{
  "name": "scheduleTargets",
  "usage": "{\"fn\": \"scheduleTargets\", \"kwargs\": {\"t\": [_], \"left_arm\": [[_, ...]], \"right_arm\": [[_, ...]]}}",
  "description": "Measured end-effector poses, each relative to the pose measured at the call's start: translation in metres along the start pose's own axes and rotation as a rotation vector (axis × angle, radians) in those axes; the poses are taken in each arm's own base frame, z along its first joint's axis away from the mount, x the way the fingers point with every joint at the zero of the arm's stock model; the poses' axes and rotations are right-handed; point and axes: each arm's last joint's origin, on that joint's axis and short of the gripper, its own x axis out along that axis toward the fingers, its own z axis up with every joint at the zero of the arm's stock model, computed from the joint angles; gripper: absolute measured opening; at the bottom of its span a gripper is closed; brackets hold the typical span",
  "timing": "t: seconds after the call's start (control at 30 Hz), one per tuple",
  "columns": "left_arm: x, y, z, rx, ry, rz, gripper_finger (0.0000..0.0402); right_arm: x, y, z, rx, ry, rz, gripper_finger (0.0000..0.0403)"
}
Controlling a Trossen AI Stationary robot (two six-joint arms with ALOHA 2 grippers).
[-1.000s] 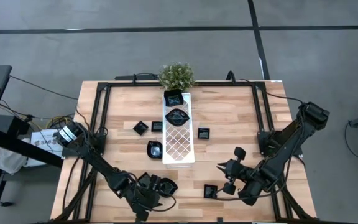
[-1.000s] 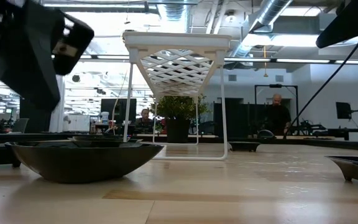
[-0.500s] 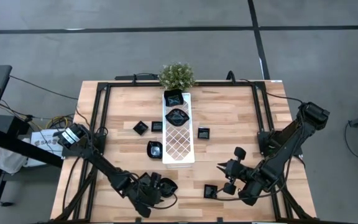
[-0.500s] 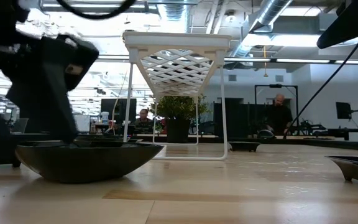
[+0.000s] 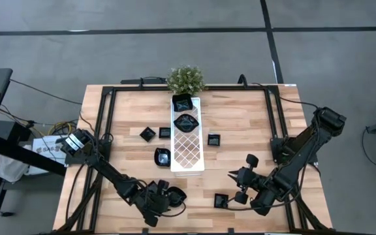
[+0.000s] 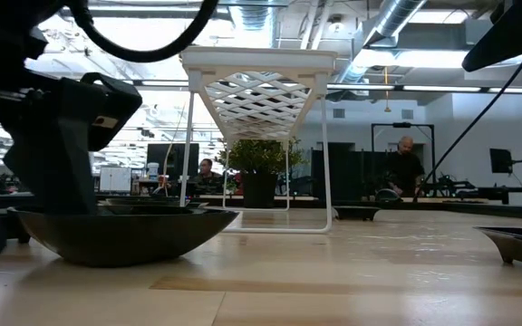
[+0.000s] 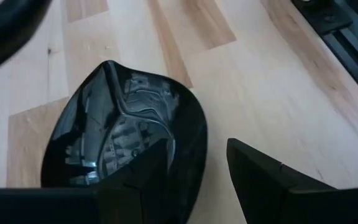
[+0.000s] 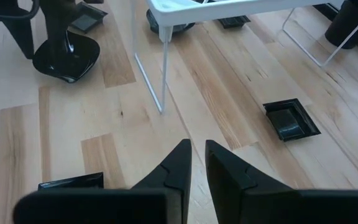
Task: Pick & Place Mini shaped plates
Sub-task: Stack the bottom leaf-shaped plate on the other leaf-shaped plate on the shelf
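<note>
Mini shaped plates point(image 5: 186, 122): two on white tray point(image 5: 188, 153), seven on table. Left gripper point(image 7: 197, 168) spread astride leaf-shaped plate's point(image 7: 123, 130) rim; right gripper point(image 8: 197, 165) nearly pressed together, empty.

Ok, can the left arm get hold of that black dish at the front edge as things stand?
Probably yes. The left gripper is open right at the black dish, one finger over its bowl and the other outside the rim. Nothing lies between them, and the wood around the dish is bare.
</note>
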Motion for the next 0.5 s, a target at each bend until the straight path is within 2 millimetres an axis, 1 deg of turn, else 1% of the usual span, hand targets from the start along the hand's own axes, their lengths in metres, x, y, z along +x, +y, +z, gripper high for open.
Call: {"fn": "scheduleTargets", "kwargs": {"t": [0.27, 0.5], "left_arm": [[0.0007, 0.0021, 0.0003, -0.002, 0.001, 0.010, 0.0163], [0.0007, 0.0021, 0.0002, 0.002, 0.001, 0.010, 0.0127]], "right_arm": [[0.0000, 0.0000, 0.0000, 0.001, 0.000, 0.000, 0.0042], [0.0000, 0.0000, 0.0000, 0.000, 0.000, 0.000, 0.0042]]}}
